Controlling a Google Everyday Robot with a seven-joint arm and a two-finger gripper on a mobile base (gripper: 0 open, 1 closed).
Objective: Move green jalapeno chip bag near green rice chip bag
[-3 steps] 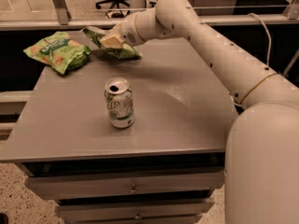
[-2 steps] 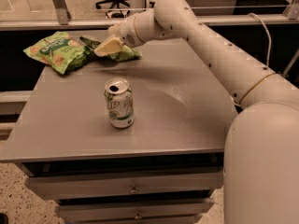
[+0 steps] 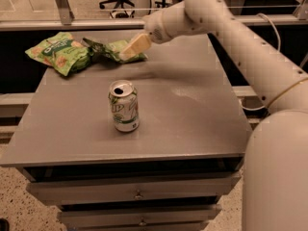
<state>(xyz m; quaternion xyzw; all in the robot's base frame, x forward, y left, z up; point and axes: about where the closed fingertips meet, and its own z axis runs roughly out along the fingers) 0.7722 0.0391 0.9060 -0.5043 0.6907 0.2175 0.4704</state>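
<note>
Jalapeno bag [image 3: 108, 48] lies back-left on the table [image 3: 192, 109], right up against the rice bag [image 3: 57, 54]. Gripper [image 3: 131, 49] sits over its right end, open, not clamped. Can [image 3: 124, 106] stands mid-table.

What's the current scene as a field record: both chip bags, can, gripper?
green rice chip bag: lying at back left of table
green jalapeno chip bag: directly right of the rice bag, dark end appears to meet it
soda can: upright, opened, near table centre, apart from both bags
gripper: at the jalapeno bag's right end, low over it
task state: bags lie side by side
</note>
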